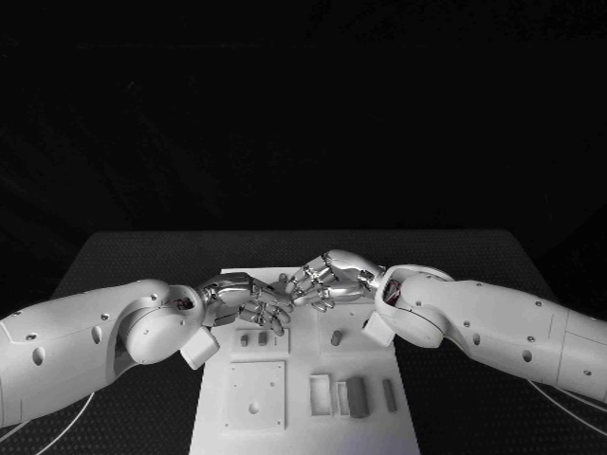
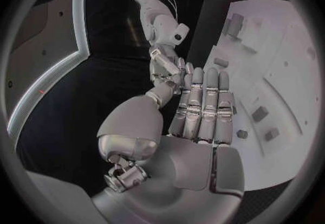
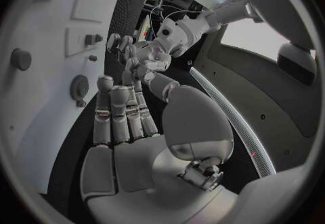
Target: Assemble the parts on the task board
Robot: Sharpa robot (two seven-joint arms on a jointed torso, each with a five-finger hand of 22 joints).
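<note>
In the head view the left hand (image 1: 249, 301) and the right hand (image 1: 328, 281) meet fingertip to fingertip over the top end of the task board (image 1: 293, 422) — the small parts (image 1: 356, 395) lie lower in the frame, with their long sides running up and down. In the left wrist view the left hand's fingers (image 2: 203, 104) stretch out flat, holding a small part, with the board at the right of the frame. In the right wrist view the right hand's fingers (image 3: 122, 113) are flat and holding nothing — the board fills the left.

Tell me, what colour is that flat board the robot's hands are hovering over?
White: the task board is a plain white plate on the black table, clearest in the head view.
</note>
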